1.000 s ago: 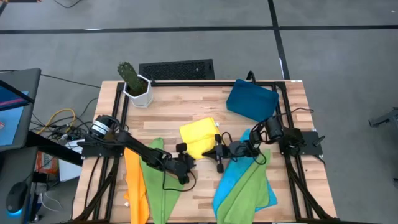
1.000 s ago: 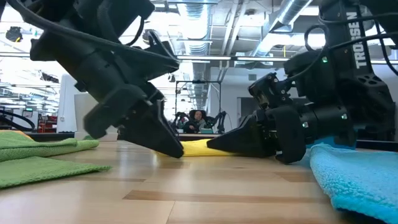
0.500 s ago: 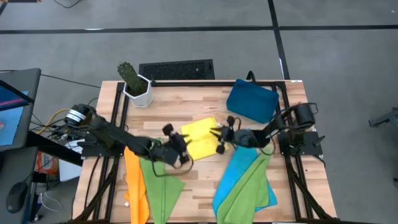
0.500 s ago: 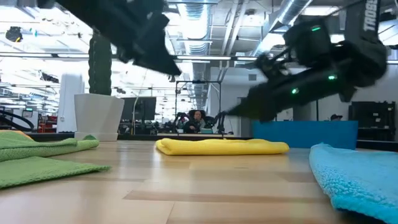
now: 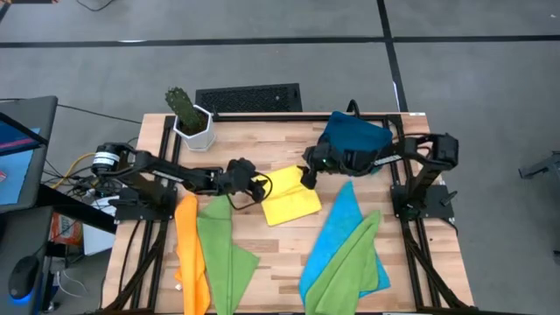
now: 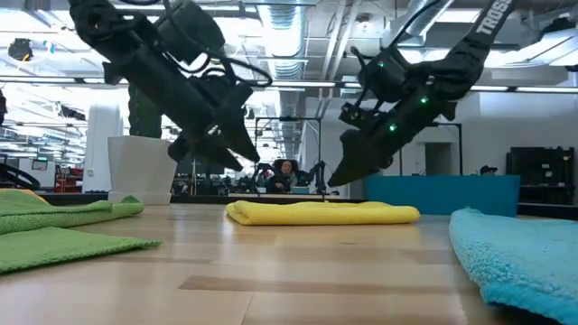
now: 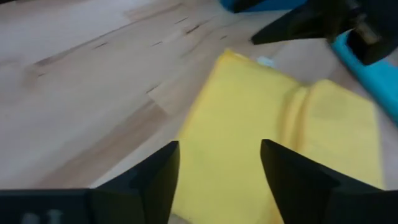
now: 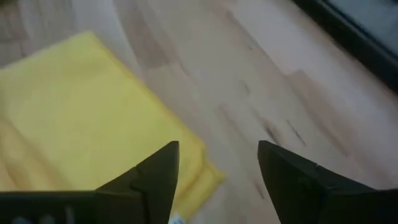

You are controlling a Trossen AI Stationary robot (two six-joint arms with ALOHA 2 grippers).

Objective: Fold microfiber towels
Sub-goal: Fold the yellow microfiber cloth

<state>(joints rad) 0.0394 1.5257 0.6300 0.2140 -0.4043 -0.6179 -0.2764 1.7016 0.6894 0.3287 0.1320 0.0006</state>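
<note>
A folded yellow towel [image 5: 290, 198] lies flat on the wooden table [image 5: 262, 140] near its middle, and shows as a low pad [image 6: 321, 212] in the low view. My left gripper [image 5: 259, 185] hangs open above the towel's left edge, clear of it [image 6: 242, 162]. In its wrist view the yellow cloth [image 7: 273, 124] fills the gap between the fingers. My right gripper [image 5: 306, 175] hangs open above the towel's far right corner [image 6: 339, 176], also clear of the cloth [image 8: 81, 106].
An orange towel [image 5: 188, 254] and a green towel [image 5: 223, 254] lie at the near left. A bright blue towel [image 5: 337, 232] with a green one [image 5: 350, 262] on it lies at the near right. A dark-blue tray [image 5: 354, 140] sits far right, and a potted cactus [image 5: 188, 118] far left.
Both grippers have risen from the table at the yellow towel's near edge and gone toward the far edge, and now hang above the towel. The towel lies folded where it was.
</note>
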